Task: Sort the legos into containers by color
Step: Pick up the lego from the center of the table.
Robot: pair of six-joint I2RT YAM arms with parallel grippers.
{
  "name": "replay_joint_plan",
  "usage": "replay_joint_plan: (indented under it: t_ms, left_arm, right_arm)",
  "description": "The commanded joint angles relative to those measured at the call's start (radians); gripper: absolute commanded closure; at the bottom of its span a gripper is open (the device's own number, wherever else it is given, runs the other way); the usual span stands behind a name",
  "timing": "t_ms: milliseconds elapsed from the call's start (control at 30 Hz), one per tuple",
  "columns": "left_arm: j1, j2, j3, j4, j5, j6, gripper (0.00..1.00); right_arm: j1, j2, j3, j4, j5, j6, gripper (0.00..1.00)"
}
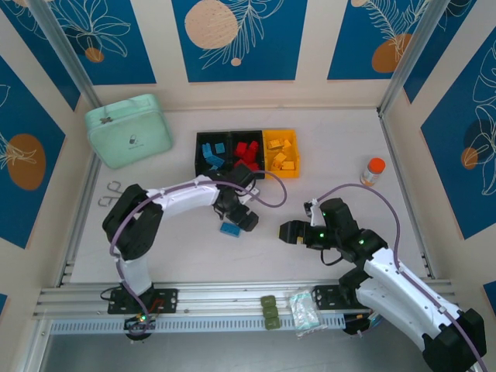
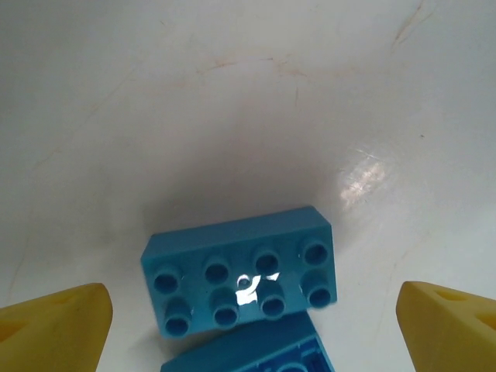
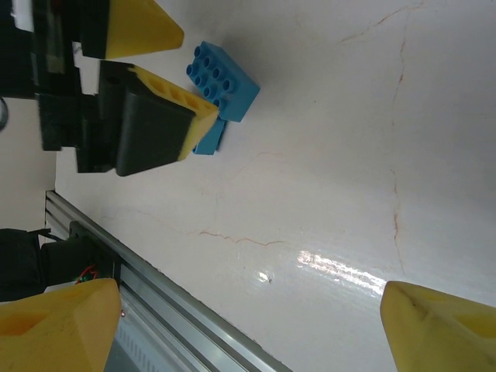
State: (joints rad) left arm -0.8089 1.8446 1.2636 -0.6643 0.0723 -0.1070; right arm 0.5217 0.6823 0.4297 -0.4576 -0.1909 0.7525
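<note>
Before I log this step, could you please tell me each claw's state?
Left claw: open, above a small light-blue plastic brick, holding nothing.
Right claw: open, empty.

The light blue brick [image 2: 240,275] is smooth, glossy plastic, with a glint on its studs. The white desk [image 2: 232,101] looks slick and faintly scratched, with glare patches. The left hand [image 2: 249,329] has matt, slightly grainy yellow fingertips [image 2: 54,325]. The edge rail [image 3: 178,341] is ribbed bare metal.
</note>
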Motion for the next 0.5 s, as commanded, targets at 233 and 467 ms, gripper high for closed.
replay_joint_plan:
  t_ms: [233,467]
  left_arm:
    - [-0.027,0.067,0.011,0.006,-0.021,-0.037,0.25]
    - [-0.027,0.028,0.029,-0.010,-0.032,-0.046,0.41]
  right_arm:
    - [-0.020,-0.018,-0.026,0.017,-0.039,0.013,0.13]
    - [-0.029,-0.017,-0.039,0.039,-0.046,0.021,0.13]
